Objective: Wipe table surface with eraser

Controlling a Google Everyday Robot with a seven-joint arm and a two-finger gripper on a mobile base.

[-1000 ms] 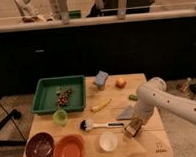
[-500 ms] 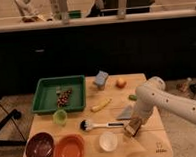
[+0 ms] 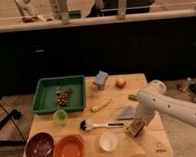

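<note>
I read the table surface (image 3: 127,152) as a pale wooden rectangle filling the lower centre of the frame, with a small dark mark (image 3: 160,150) at its lower right corner. The white arm (image 3: 168,104) enters from the right edge, bends at an elbow above the table's right side and slopes down to the left. The green tray (image 3: 44,100) lies at the upper left of the tabletop and holds a cluster of small dark pieces (image 3: 65,97). An orange bowl (image 3: 69,150) and a dark red bowl (image 3: 39,146) sit side by side at the lower left. The brush (image 3: 100,125), black head left and white handle right, lies near the centre, with a grey flat piece (image 3: 127,112) just above its handle end. A white cup (image 3: 108,141) stands below the brush and a green cup (image 3: 60,117) below the tray. A blue-grey block (image 3: 101,79) and a small orange round item (image 3: 121,82) sit near the far edge, and a yellow elongated item (image 3: 101,105) lies between them and the brush. The eraser (image 3: 135,131), a tan block, is held over the lower right part of the tabletop, tilted, right of the brush handle. The gripper (image 3: 137,122) is closed on the eraser and holds it between its fingers.
</note>
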